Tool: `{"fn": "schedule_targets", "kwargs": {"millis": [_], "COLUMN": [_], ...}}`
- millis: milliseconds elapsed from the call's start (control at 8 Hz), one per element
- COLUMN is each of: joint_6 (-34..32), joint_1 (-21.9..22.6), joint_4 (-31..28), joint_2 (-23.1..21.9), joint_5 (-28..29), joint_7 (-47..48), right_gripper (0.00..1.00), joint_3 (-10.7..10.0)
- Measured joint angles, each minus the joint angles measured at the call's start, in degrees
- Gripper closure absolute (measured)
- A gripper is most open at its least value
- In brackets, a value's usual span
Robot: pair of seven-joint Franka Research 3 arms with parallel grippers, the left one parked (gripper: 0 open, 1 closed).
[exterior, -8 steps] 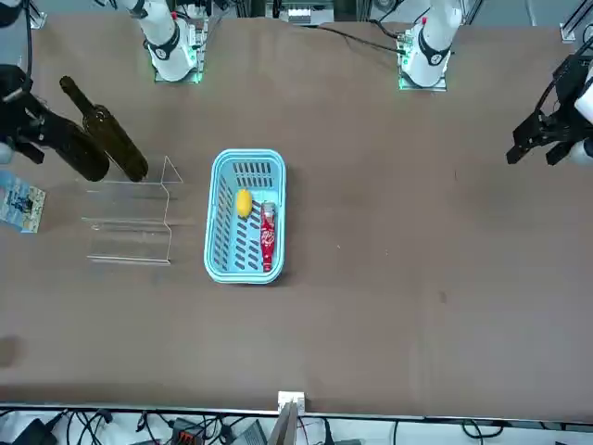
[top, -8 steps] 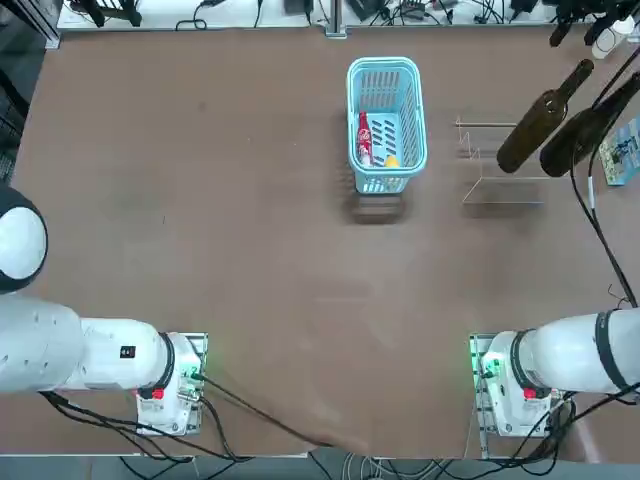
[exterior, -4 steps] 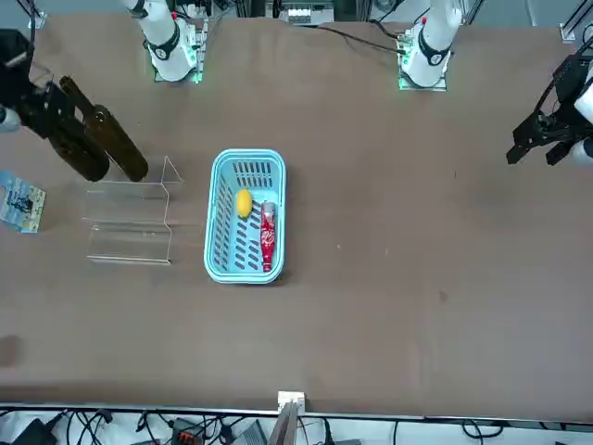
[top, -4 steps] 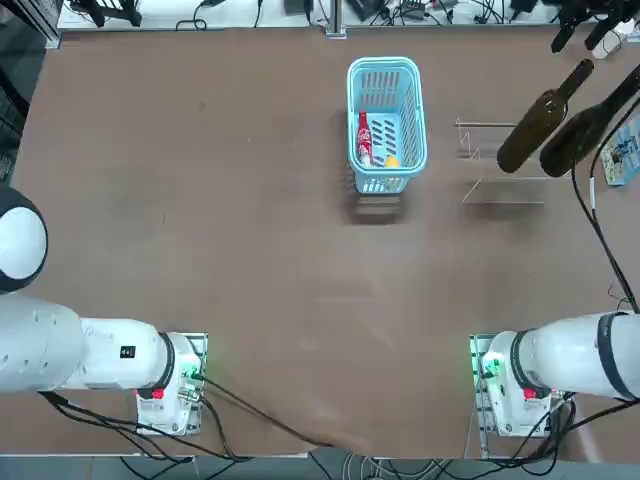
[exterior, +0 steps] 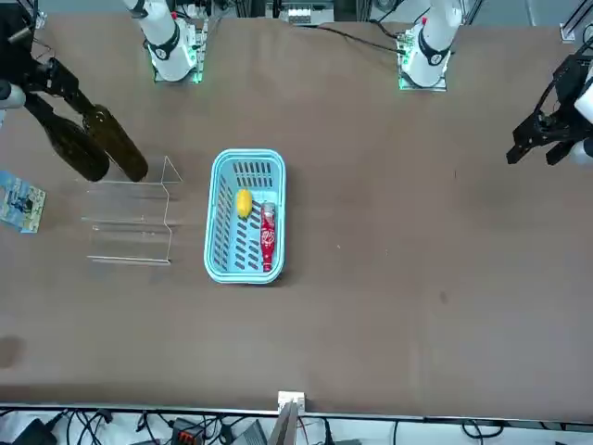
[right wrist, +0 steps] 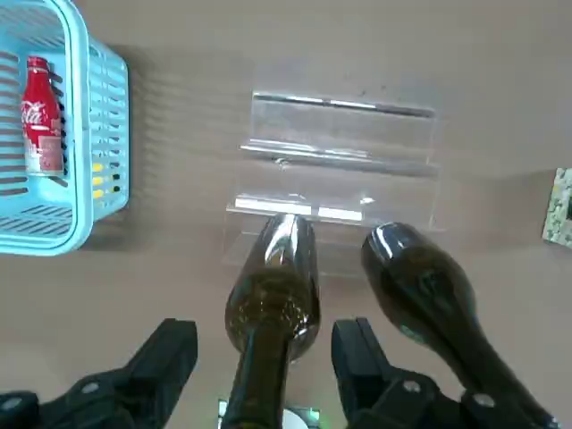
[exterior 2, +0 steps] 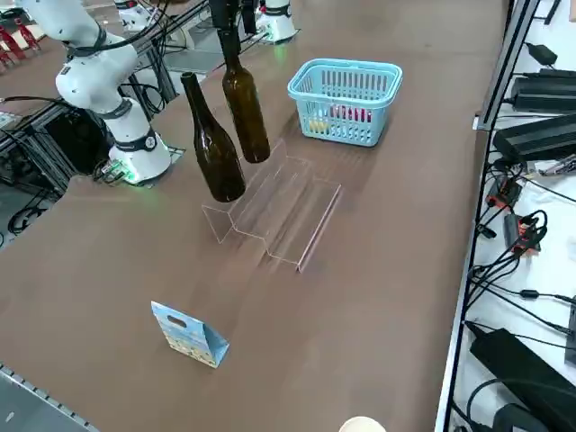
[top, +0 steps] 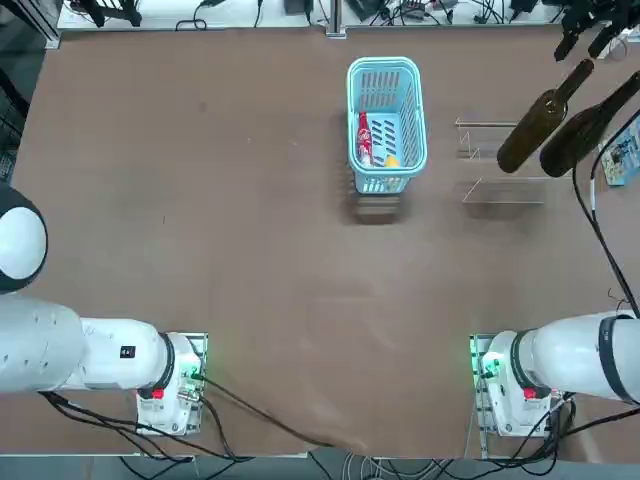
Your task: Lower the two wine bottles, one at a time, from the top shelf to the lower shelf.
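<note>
Two dark wine bottles stand upright side by side on the top step of the clear acrylic rack [exterior 2: 288, 211]. One bottle [right wrist: 273, 295] [top: 525, 130] [exterior: 119, 146] [exterior 2: 246, 112] is nearer the blue basket. The other [right wrist: 424, 290] [top: 570, 140] [exterior: 79, 153] [exterior 2: 212, 153] stands beside it. My right gripper [right wrist: 265, 335] [exterior 2: 230, 22] [exterior: 57, 82] hangs open over the nearer bottle. Its fingers [right wrist: 170, 353] straddle the neck with a gap on each side. The lower shelf [right wrist: 344, 107] [top: 505, 190] [exterior: 130, 243] holds nothing.
A light-blue mesh basket [top: 386, 70] [exterior: 213, 250] [exterior 2: 346, 76] holds a red cola bottle [right wrist: 40, 112] and a yellow item [exterior: 243, 202]. A small printed card [exterior 2: 189, 333] [exterior: 18, 199] stands beyond the rack near the table edge. Cables hang off that side.
My right gripper has shifted from beside the outer bottle to over the neck of the bottle nearer the basket. Both bottles stay in place.
</note>
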Motion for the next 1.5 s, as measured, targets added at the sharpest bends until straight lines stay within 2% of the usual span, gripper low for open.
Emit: {"fn": "schedule_targets", "kwargs": {"millis": [250,625,1500], "joint_6": [-0.22,-1.15,-3.67], "joint_1": [-0.02,-0.01,-0.11], "joint_4": [-2.35,-3.51,-3.76], "joint_2": [-1.23,-2.32,-3.84], "joint_5": [-0.05,-1.22,-2.01], "joint_7": [1.53,3.39,3.40], "right_gripper": [0.11,0.13,0.19], "joint_3": [0.24,2.33,2.29]}}
